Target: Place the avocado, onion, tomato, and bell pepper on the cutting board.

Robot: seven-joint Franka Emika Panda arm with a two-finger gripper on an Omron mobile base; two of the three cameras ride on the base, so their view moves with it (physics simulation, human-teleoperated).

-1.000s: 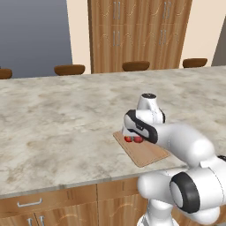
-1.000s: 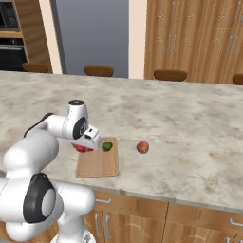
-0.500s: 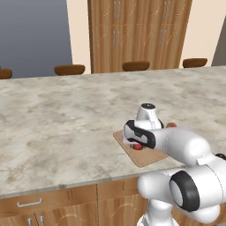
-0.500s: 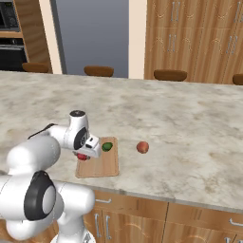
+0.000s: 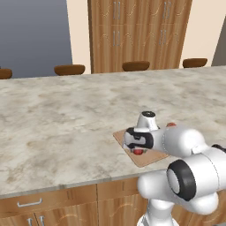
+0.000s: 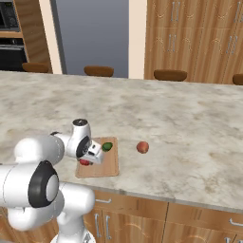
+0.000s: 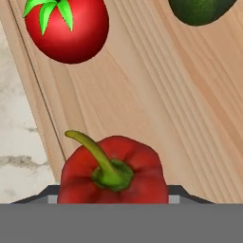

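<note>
My gripper [image 7: 112, 192] is shut on the red bell pepper [image 7: 111, 173], whose green stem points up, low over the cutting board [image 7: 166, 109]. On the board ahead lie the tomato [image 7: 66, 28] and the dark green avocado [image 7: 199, 9]. From the right base view, the gripper [image 6: 90, 154] hangs over the board's [image 6: 108, 167] left part, the pepper [image 6: 85, 162] red beneath it and the avocado [image 6: 107, 146] at the far edge. The onion [image 6: 142, 147] rests on the counter, right of the board. From the left, the gripper [image 5: 137, 143] hovers above the board [image 5: 148, 160].
The marble counter [image 6: 190, 123] stretches wide behind and to both sides of the board. Its front edge [image 5: 66, 187] runs just below the board. Brown stools [image 6: 98, 70] line the far side.
The hand has swung down and toward the near end of the board, carrying the bell pepper with it. Avocado and onion have stayed in place.
</note>
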